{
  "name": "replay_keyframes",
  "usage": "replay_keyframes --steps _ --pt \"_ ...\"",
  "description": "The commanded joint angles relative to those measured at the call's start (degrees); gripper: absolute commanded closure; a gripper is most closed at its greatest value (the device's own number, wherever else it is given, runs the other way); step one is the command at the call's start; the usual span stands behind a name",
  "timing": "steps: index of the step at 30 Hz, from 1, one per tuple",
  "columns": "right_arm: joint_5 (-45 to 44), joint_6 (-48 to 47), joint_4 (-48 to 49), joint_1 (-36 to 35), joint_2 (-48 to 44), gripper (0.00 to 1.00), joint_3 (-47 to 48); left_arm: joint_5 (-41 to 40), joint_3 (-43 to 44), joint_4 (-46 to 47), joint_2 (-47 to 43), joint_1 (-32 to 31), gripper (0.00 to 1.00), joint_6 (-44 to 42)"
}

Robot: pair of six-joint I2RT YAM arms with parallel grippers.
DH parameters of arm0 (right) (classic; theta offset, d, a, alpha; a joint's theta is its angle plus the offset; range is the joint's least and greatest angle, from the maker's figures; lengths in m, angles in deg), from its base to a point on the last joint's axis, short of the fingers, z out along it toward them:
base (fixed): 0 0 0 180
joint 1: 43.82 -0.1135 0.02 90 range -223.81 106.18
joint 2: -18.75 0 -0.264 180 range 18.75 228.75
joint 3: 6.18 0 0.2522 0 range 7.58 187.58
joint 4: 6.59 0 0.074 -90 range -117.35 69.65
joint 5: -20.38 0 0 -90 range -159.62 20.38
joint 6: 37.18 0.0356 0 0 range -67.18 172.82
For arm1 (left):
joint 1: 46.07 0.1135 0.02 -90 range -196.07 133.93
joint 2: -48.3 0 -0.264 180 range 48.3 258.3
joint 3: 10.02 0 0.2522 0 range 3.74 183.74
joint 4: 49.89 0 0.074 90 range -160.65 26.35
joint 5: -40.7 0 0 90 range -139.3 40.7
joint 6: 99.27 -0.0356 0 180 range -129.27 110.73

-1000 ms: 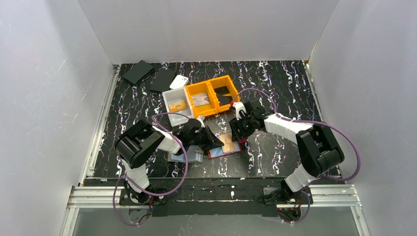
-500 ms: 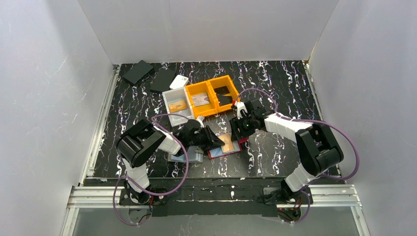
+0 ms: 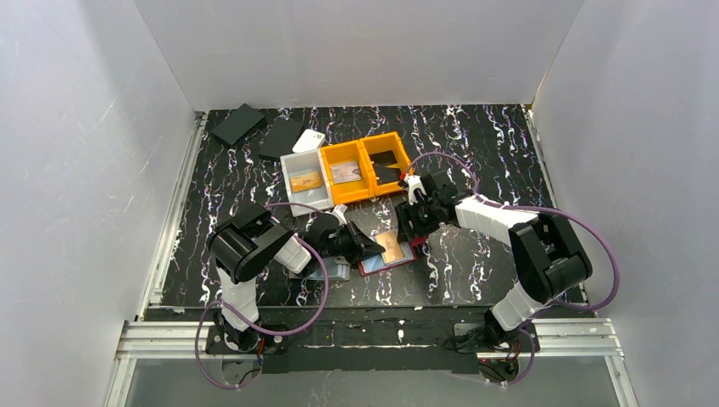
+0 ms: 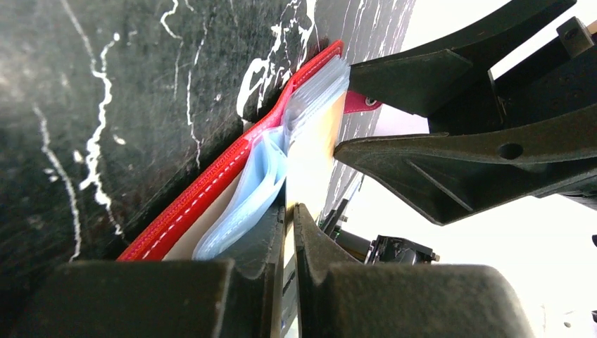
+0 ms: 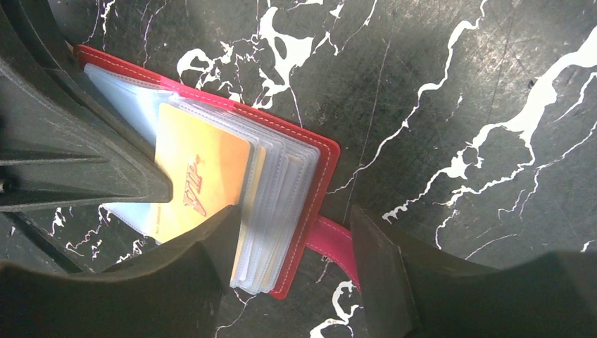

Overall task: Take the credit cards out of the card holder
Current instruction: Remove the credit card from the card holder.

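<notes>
The left gripper (image 4: 290,208) has its two fingers pressed together on the thin near edge of an orange card (image 5: 200,169). Seen edge-on from the left wrist, the card runs straight into the slit between them. That card lies on top of the clear plastic sleeves (image 5: 281,183) of the card holder (image 3: 386,259), with its far part still among the sleeves.

The right gripper (image 5: 294,211) is spread wide and set over the card holder's opposite end. One finger rests on the corner of the orange card and the sleeve stack. The other finger is down on the table (image 3: 475,144) just past the holder's pink strap (image 5: 331,239), so the strap and the holder's red edge lie between the two fingers. I cannot tell whether these fingers press on the holder or only rest on it.

The card holder is red with white stitching and lies open and flat on the black marbled table, between the two grippers, which meet over it from opposite sides.

Just beside the holder, on its left and partly under the left arm, lies a flat blue-grey thing (image 3: 326,271). Beyond the holder, toward the back wall, stand a white bin (image 3: 307,180) and an orange bin (image 3: 365,168) side by side, touching. Each has flat cards inside. Farther back and to the left of the bins lie two black flat pieces (image 3: 237,124) and a small white card (image 3: 309,141), well apart from the holder.
</notes>
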Motion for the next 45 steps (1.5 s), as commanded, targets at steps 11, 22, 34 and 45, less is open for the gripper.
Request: replay_keyframes --steps 11,22,34,45 --pt "-4.7 -0.6 -0.5 0.2 5.4 0.32 -1.5 1.4 -5.1 0.4 -1.6 2.2 1.0 -0.7" --pt "-3.1 -2.0 -0.2 0.3 3.8 0.3 -1.2 3.0 -5.3 0.4 -2.4 2.8 1.0 -1.1" --pt "22.8 -12.4 0.8 7.0 -7.4 0.02 -3.7 6.8 -1.8 -6.2 -7.7 2.7 1.0 -12.4" --pt "31.3 -20.8 0.4 8.3 -9.9 0.02 -5.1 7.4 0.1 -19.8 -19.7 1.9 1.0 -30.6"
